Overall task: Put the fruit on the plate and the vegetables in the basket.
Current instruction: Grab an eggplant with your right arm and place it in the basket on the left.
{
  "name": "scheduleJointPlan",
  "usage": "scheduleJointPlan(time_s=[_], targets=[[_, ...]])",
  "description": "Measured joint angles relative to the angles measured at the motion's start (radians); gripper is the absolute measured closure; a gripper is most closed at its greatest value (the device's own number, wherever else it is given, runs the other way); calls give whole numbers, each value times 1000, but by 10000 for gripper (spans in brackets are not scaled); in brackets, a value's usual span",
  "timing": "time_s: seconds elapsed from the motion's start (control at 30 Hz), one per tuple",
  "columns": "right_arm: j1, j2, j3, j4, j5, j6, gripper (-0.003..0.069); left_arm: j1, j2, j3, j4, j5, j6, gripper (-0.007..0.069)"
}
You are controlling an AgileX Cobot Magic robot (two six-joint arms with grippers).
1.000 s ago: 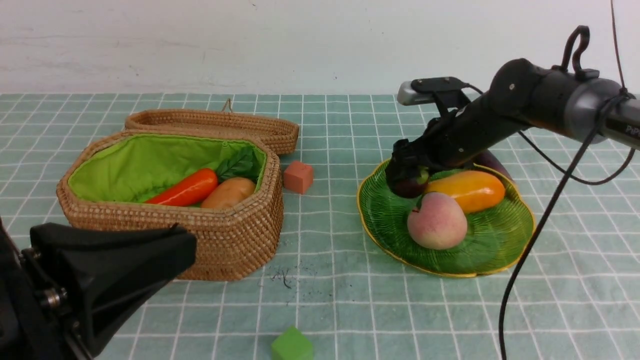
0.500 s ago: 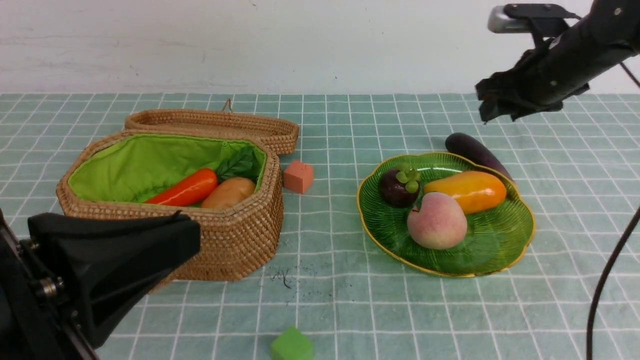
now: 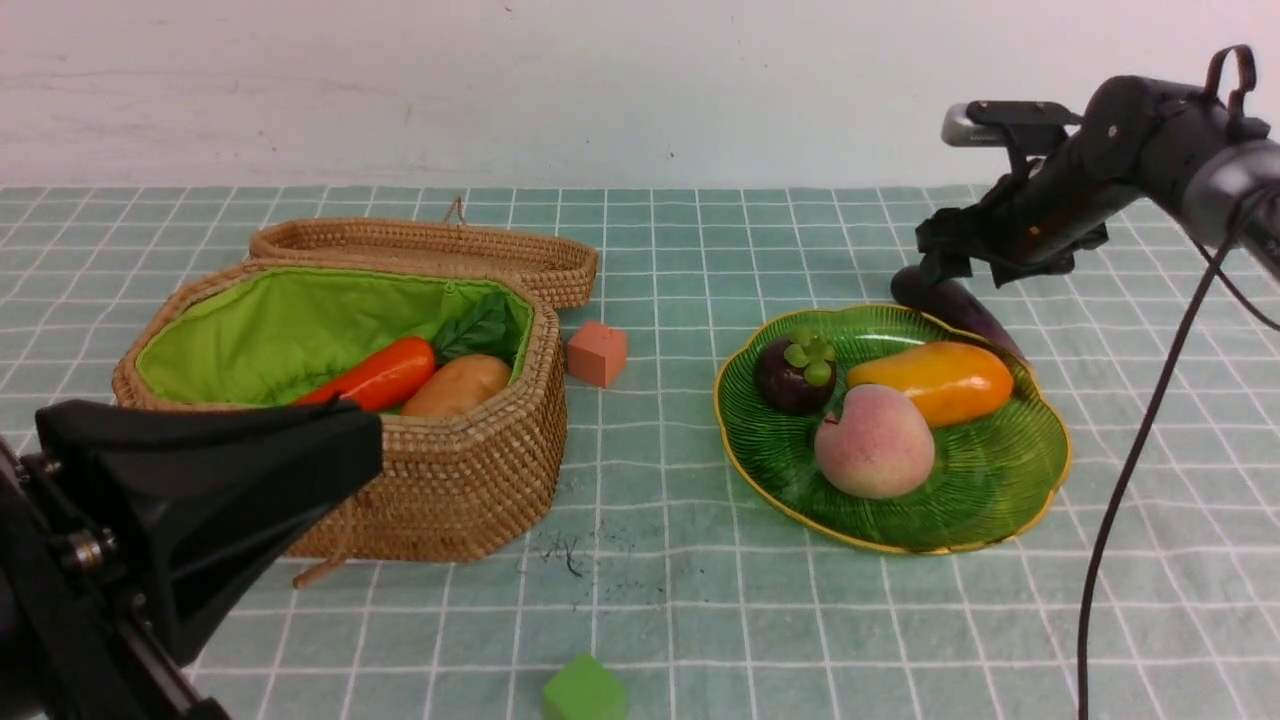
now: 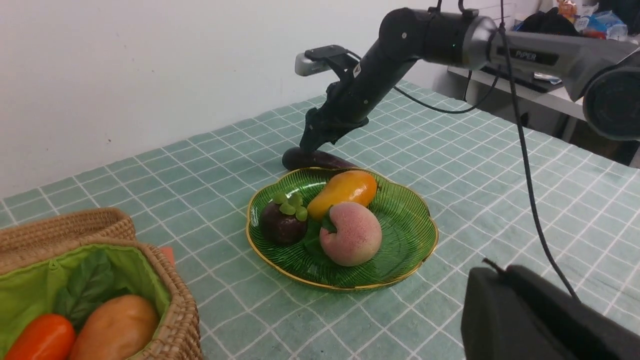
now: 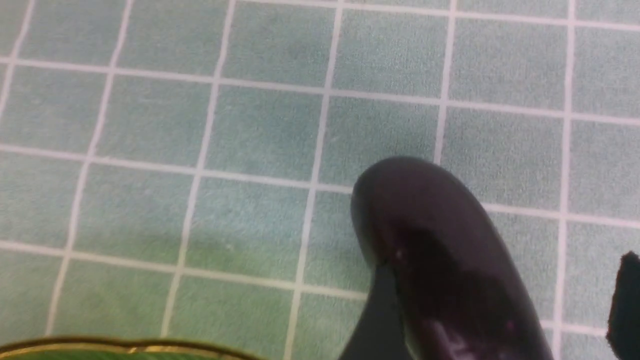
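The green plate (image 3: 1000, 500) holds the fruit: a yellow-orange mango (image 3: 935, 380), a pink peach (image 3: 873, 440) and a dark mangosteen (image 3: 795, 375). In the open wicker basket (image 3: 450, 470) lie a carrot (image 3: 375, 375) and a potato (image 3: 458, 385). Behind the plate a dark-purple eggplant (image 3: 955, 305) rests on the cloth. My right gripper (image 3: 935, 265) is low over its far end, open, one finger on each side of the eggplant (image 5: 440, 250); the finger (image 5: 625, 300) stands apart from it. My left gripper (image 3: 375, 455) is shut and empty, in front of the basket.
A salmon-pink cube (image 3: 597, 352) sits between basket and plate. A green cube (image 3: 583, 690) lies at the near edge. The basket's lid (image 3: 430, 250) hangs open at the back. The right arm's cable (image 3: 1130, 450) droops beside the plate.
The right gripper left the mangosteen on the plate, rose and swung right, then came down over the eggplant's end. The left gripper barely shifted.
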Motion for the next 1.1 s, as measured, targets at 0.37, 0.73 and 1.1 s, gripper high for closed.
scheduleJointPlan(time_s=[0.37, 0.73, 1.1], targets=[[-1, 41, -10, -24, -38, 25, 99, 0, 0, 0, 6, 0, 0, 621], [-10, 82, -10, -44, -60, 24, 205, 0, 0, 0, 7, 0, -23, 620], [-18, 65, -37, -58, 27, -12, 238, 0, 0, 0, 13, 76, -113, 620]])
